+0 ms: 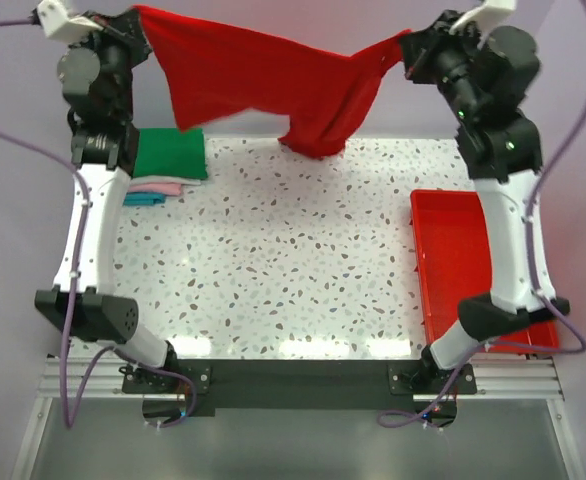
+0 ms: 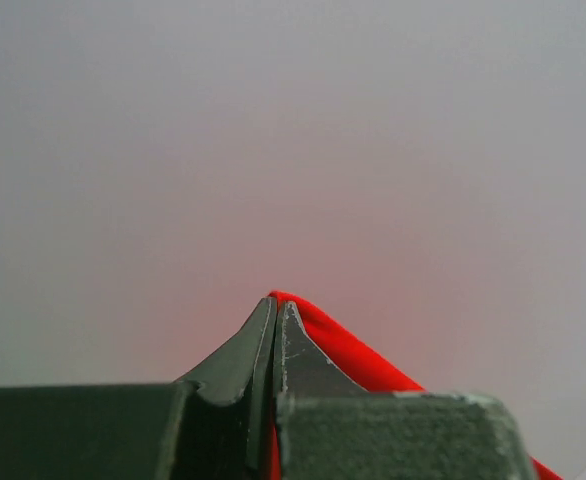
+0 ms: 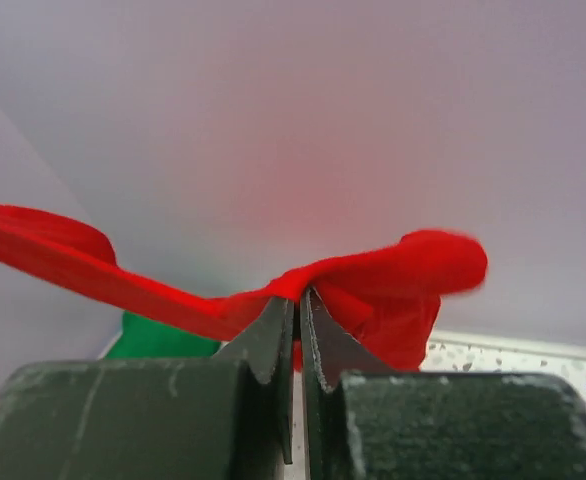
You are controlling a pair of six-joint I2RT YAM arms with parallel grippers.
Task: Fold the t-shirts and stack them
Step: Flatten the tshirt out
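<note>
A bright red t-shirt (image 1: 263,85) hangs stretched in the air above the far edge of the table, held at both ends. My left gripper (image 1: 141,18) is shut on its left corner, and red cloth (image 2: 363,360) shows between and beside the jaws. My right gripper (image 1: 405,42) is shut on the right end, where the cloth (image 3: 393,285) bunches over the fingertips. The shirt's lower part (image 1: 313,138) hangs clear of the tabletop. A folded green t-shirt (image 1: 171,153) tops a stack at the far left, with pink (image 1: 158,187) and blue (image 1: 145,199) folded shirts under it.
A rigid red plastic tray (image 1: 453,250) lies along the right side of the speckled table (image 1: 273,270). The green stack also shows low in the right wrist view (image 3: 148,340). A plain grey wall stands behind the table.
</note>
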